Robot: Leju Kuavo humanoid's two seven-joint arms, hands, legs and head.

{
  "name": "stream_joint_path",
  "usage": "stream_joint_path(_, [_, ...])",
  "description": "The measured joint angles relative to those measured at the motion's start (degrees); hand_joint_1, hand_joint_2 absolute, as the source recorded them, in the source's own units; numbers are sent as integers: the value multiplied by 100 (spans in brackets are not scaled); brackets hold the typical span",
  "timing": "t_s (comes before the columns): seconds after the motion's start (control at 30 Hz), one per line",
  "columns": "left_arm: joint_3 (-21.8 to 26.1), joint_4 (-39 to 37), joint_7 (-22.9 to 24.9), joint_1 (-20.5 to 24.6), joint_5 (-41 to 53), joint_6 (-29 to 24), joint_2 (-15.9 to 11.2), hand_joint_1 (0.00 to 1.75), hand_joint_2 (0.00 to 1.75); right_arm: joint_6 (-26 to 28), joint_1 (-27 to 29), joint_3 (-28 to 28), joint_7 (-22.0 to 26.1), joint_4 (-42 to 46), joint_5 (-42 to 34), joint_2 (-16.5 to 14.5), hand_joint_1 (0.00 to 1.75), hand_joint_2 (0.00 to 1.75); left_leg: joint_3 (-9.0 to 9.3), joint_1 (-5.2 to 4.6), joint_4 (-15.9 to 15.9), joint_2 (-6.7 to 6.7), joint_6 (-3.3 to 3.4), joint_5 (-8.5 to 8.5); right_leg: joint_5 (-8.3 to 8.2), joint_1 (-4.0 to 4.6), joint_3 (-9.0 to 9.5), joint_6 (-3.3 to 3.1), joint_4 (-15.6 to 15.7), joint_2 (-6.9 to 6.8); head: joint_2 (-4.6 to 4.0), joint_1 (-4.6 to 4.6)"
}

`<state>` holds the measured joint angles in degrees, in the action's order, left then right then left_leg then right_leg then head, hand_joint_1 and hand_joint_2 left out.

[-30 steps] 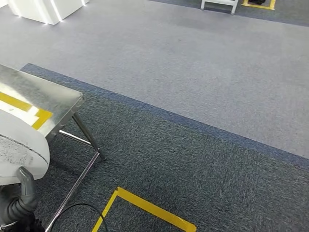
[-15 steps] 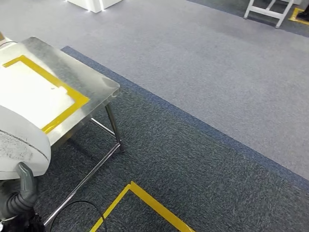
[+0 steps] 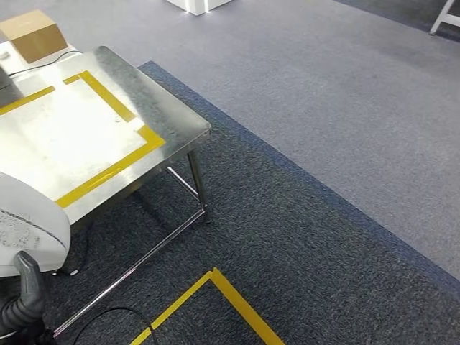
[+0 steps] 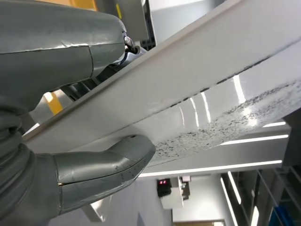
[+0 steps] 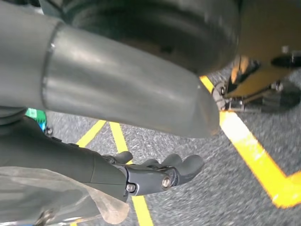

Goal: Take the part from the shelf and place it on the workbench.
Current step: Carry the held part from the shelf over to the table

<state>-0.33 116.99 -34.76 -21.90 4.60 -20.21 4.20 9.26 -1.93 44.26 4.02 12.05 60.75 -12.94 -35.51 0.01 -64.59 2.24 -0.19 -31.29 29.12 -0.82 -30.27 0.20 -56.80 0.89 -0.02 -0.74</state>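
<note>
white part (image 3: 27,223) clamped in left hand (image 4: 103,165), low at the robot's left. workbench (image 3: 179,126) lies ahead-left, its taped zone just beyond the part. right hand (image 5: 156,174) hangs empty, fingers loosely apart.

No writing, label, brand name or number can be read anywhere. The yellow tape (image 3: 111,171) framing the workbench (image 3: 162,115) top carries no lettering, the cardboard box (image 3: 32,34) beyond its far edge shows plain faces, and the white part (image 4: 199,94) bears only dark speckling.
</note>
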Motion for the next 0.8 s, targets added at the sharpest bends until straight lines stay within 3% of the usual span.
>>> stream_joint_path(0.07, [54, 1, -15, 6, -1, 60, 7, 175, 175, -18, 10, 0, 2, -1, 7, 1, 0, 0, -347, 12, -755, -134, -29, -320, 33, 18, 23, -33, -2, -198, 0, -10])
stream_joint_path(0.1, [72, 1, -17, 3, 3, 73, 11, 175, 175, -31, 11, 0, 2, -1, 8, 2, 0, 0, -442, 18, -960, -149, -35, -355, 50, 25, 37, -37, -4, -293, 0, -10])
stream_joint_path(0.13, [86, 1, -19, 1, 12, 75, 16, 175, 175, -45, 8, 0, 1, -1, 7, 4, 0, 0, -429, 21, -940, -162, -34, -272, 68, 28, 57, -36, -5, -378, 0, -11])
stream_joint_path(0.2, [104, 1, -16, -1, 50, 75, 27, 175, 175, -81, 4, 0, -10, -1, 2, 6, 0, 0, -112, 13, -310, -296, -2, 127, 113, 36, 120, -21, -5, -532, 0, -11])
stream_joint_path(0.23, [109, 1, -12, 0, 72, 73, 32, 175, 175, -97, 3, 0, -19, -1, -1, 7, 0, 0, 81, -17, 71, -468, 26, 277, 141, 51, 139, -3, -8, -599, 0, -10])
stream_joint_path(0.3, [115, 3, -8, 9, 99, 71, 49, 175, 175, -115, 3, 0, -37, -1, -6, 7, 0, 0, 296, -78, 540, -732, 89, 373, 195, 87, 172, 51, -20, -726, 0, -12])
stream_joint_path(0.33, [118, 4, -13, 5, 102, 75, 60, 175, 175, -117, 3, 0, -48, -1, -7, 7, 0, 0, 302, -102, 580, -758, 114, 338, 213, 102, 183, 79, -20, -796, 0, -10])
stream_joint_path(0.4, [129, 6, -34, -14, 102, 87, 77, 175, 175, -119, 0, 0, -66, -1, -6, 8, 0, 0, 278, -98, 599, -628, 152, 338, 237, 111, 231, 122, -12, -928, 0, -1])
stream_joint_path(0.43, [137, 9, -49, -24, 107, 96, 81, 175, 175, -120, -5, 0, -71, -1, -4, 9, 0, 0, 282, -84, 612, -568, 174, 346, 263, 105, 234, 150, -24, -886, 0, 0])
stream_joint_path(0.5, [150, 20, -76, -14, 130, 113, 97, 175, 175, -123, -9, 0, -69, 0, 0, 9, 0, 0, 295, -44, 641, -454, 221, 371, 435, 79, 122, 199, -272, -543, 0, 22])
stream_joint_path(0.57, [156, 26, -95, 8, 157, 125, 122, 175, 175, -125, -2, 0, -51, -1, 2, 10, 0, 0, 293, -22, 647, -305, 261, 387, 771, 53, -242, 232, -992, -188, 0, 58])
stream_joint_path(0.63, [156, 26, -101, 14, 155, 128, 138, 175, 175, -120, 10, 1, -23, -1, 3, 16, 0, 0, 294, -20, 643, -133, 271, 390, 941, 48, -641, 244, -1670, -112, 0, 69])
stream_joint_path(0.67, [156, 26, -109, 14, 149, 128, 143, 175, 175, -116, 14, 2, -9, -1, 5, 20, 0, 0, 300, -19, 640, -44, 269, 389, 850, 47, -717, 243, -1716, -102, 0, 70])
stream_joint_path(0.7, [156, 27, -120, 14, 145, 126, 150, 175, 175, -113, 15, 3, 3, -1, 6, 24, 0, 0, 308, -17, 637, 46, 266, 386, 652, 44, -687, 238, -1532, -81, 0, 70])
stream_joint_path(0.77, [156, 27, -148, 15, 160, 103, 166, 175, 175, -109, 10, 4, 18, -1, 10, 26, 0, 0, 320, -8, 625, 209, 245, 375, 190, 20, -409, 220, -768, 114, 0, 69])
stream_joint_path(0.8, [156, 28, -160, 19, 169, 85, 170, 175, 175, -109, 7, 4, 19, -3, 11, 27, 0, 0, 311, -8, 607, 282, 224, 368, 67, 0, -272, 208, -426, 255, 0, 66])
